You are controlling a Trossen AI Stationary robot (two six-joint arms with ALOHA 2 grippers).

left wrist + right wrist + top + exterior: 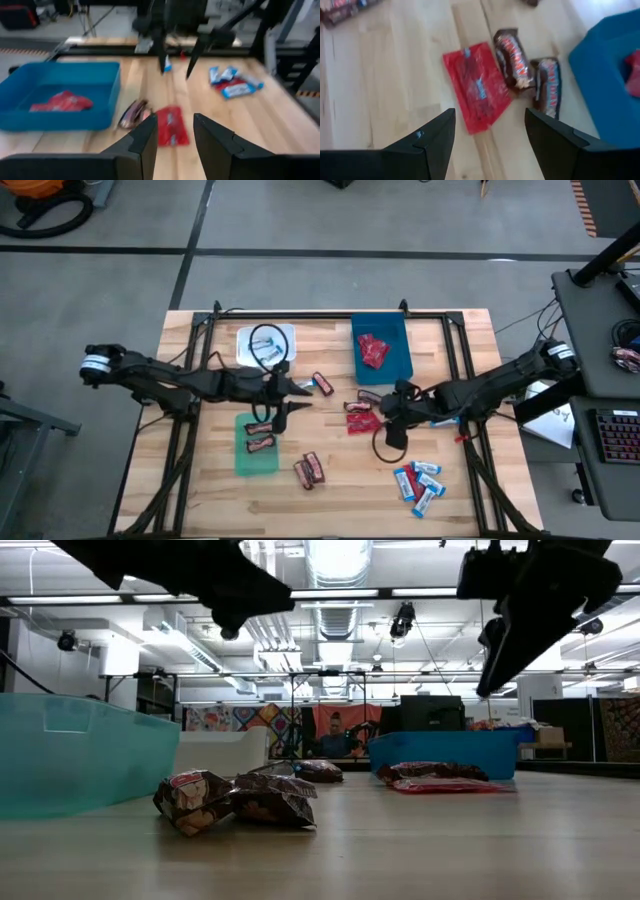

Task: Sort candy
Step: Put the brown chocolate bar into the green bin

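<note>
step: pick red packet (477, 86) | right gripper (490, 132) wide, empty, packet just ahead | left gripper (175, 135) part-open, empty, waiting | advice: descend centred, avoid brown bars (512, 57) beside

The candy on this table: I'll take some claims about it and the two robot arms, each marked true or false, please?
1. The blue bin holds red packets. True.
2. The green bin is empty. False: dark brown bars lie in it.
3. The right gripper is open above a red packet on the table. True.
4. The blue-and-white bars on the right of the table are all in a bin. False: they lie loose on the wood.
5. The left gripper grips a candy. False: nothing shows between its fingers.
</note>
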